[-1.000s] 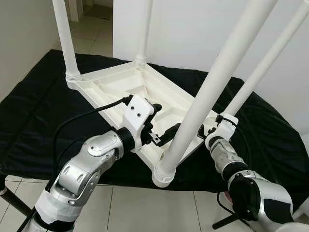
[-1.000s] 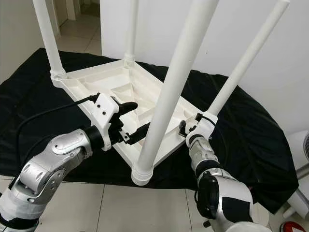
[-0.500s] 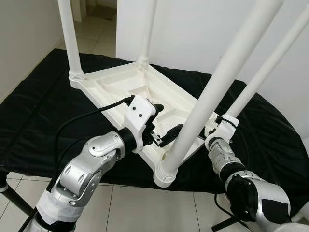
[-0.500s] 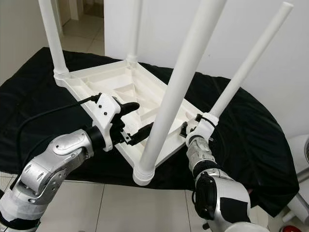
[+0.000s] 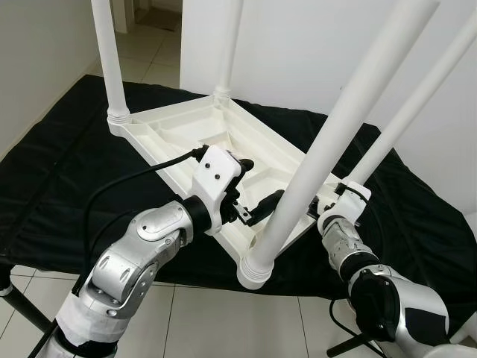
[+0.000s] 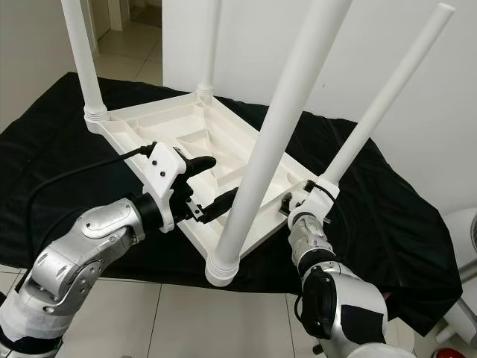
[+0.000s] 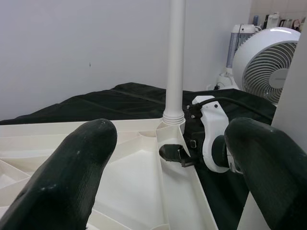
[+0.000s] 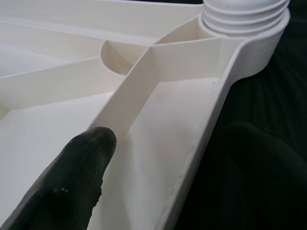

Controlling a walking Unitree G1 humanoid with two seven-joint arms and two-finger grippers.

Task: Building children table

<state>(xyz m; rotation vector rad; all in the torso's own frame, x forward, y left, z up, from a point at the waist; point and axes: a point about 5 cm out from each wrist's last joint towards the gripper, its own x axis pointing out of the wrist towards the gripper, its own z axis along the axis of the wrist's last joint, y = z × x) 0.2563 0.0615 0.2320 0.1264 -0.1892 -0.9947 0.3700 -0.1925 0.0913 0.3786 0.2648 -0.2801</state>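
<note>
The child's table lies upside down on a black cloth spread over the tabletop, its ribbed underside facing up and four white legs standing up from its corners. Its long axis runs from the far left corner of the tabletop toward the near right.

The left end effector reaches over the table's near long rim, just beside the nearest leg, with its two black fingers spread apart and closed on nothing. The right end effector sits at the near right corner of the table, beside the socket of the right-hand leg. In the right wrist view its fingers straddle the table's rim, one finger inside the tray-like underside and the other outside over the cloth, open, with no clamp evident.

All four legs appear seated, so the likely next step is turning the table upright. For that, both arms are placed on the near side, the right one nearer a corner and better set to grip the rim.
</note>
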